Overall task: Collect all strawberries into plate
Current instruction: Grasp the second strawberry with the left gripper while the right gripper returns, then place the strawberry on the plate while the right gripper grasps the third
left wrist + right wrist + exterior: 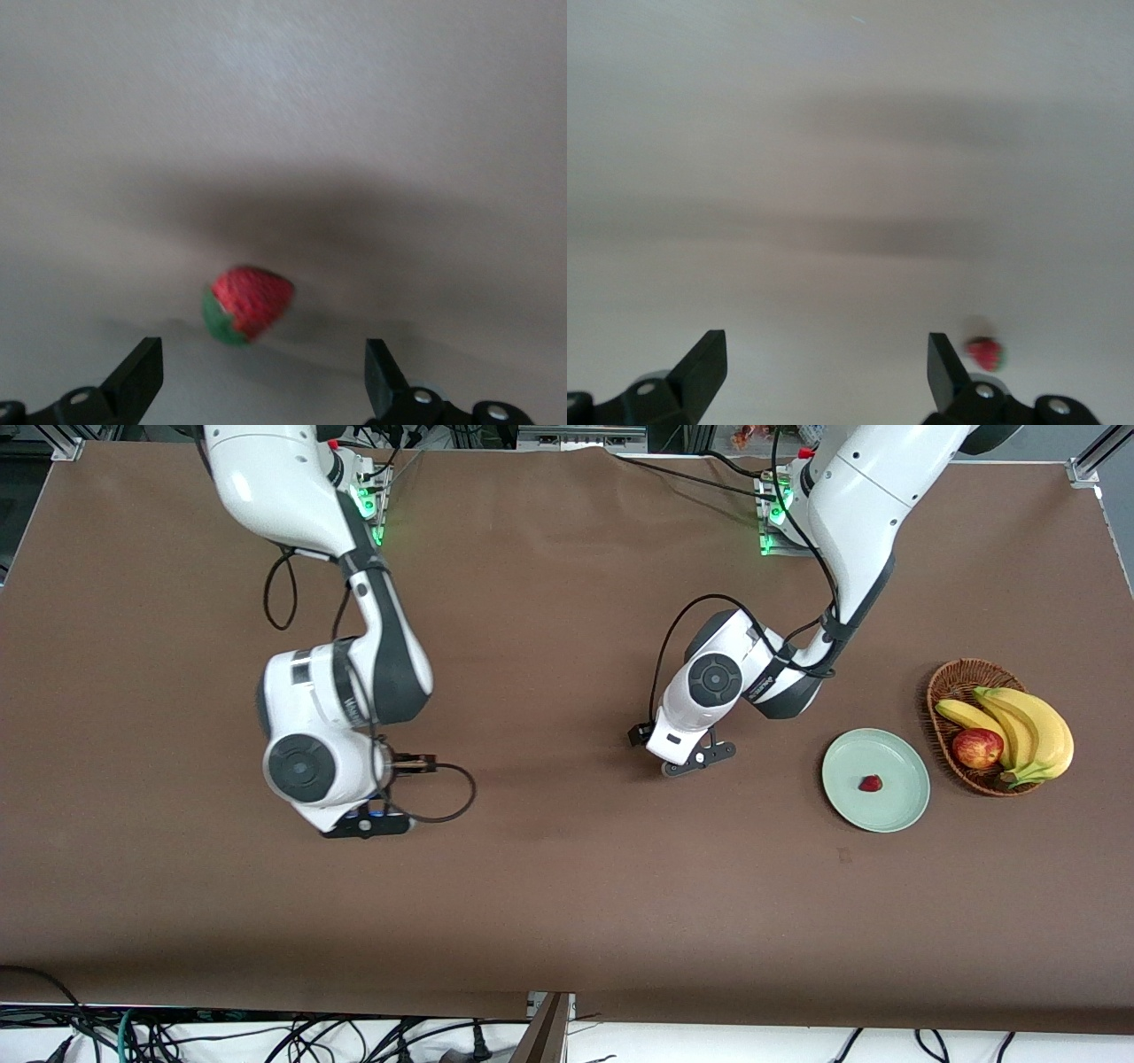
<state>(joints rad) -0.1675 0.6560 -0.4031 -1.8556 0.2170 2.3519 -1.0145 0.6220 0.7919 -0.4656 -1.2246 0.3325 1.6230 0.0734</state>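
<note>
plate (904, 810) near basket (943, 691): one berry (871, 783) in | left gripper (261, 385) wide over second berry (246, 304) | right gripper (824, 381) wide, third berry (985, 353) beside its finger | step: picking | next: descend, close

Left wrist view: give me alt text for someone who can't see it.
A small red strawberry with a green leafy cap lies on a plain, pale-looking surface, between the open left gripper's two dark fingertips and not touching them. A soft shadow falls across the surface around the berry.

Red strawberry (870, 783), mint-green plate (904, 808)
</note>
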